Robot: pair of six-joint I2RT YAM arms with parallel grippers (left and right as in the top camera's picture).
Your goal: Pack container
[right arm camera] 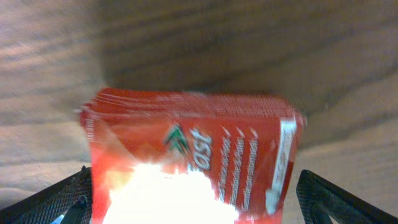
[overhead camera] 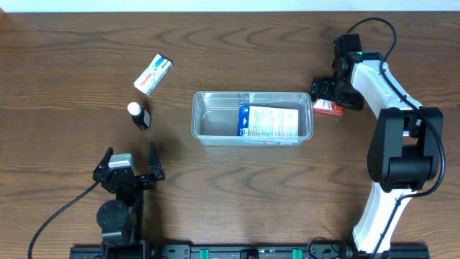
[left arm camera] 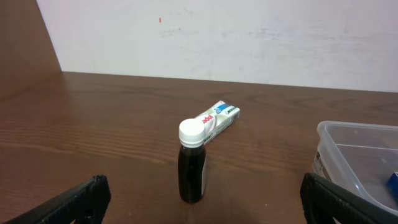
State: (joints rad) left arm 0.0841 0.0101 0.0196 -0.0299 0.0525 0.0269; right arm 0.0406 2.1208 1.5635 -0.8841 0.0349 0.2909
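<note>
The clear plastic container [overhead camera: 215, 124] lies mid-table with a blue-and-white box [overhead camera: 268, 121] inside its right half; its corner shows in the left wrist view [left arm camera: 357, 146]. My right gripper [overhead camera: 329, 99] is open just right of the container, its fingers on either side of a red box [overhead camera: 327, 108] lying on the table. In the right wrist view the red box [right arm camera: 193, 143] fills the gap between the fingers [right arm camera: 199, 202]. My left gripper [overhead camera: 130, 152] is open and empty, its jaws [left arm camera: 200, 208] just short of a small dark bottle with a white cap [left arm camera: 191, 168].
The dark bottle [overhead camera: 139, 115] stands left of the container. A white box with red and blue print [overhead camera: 153, 73] lies beyond it, also visible in the left wrist view [left arm camera: 219, 118]. A white wall backs the table's far edge.
</note>
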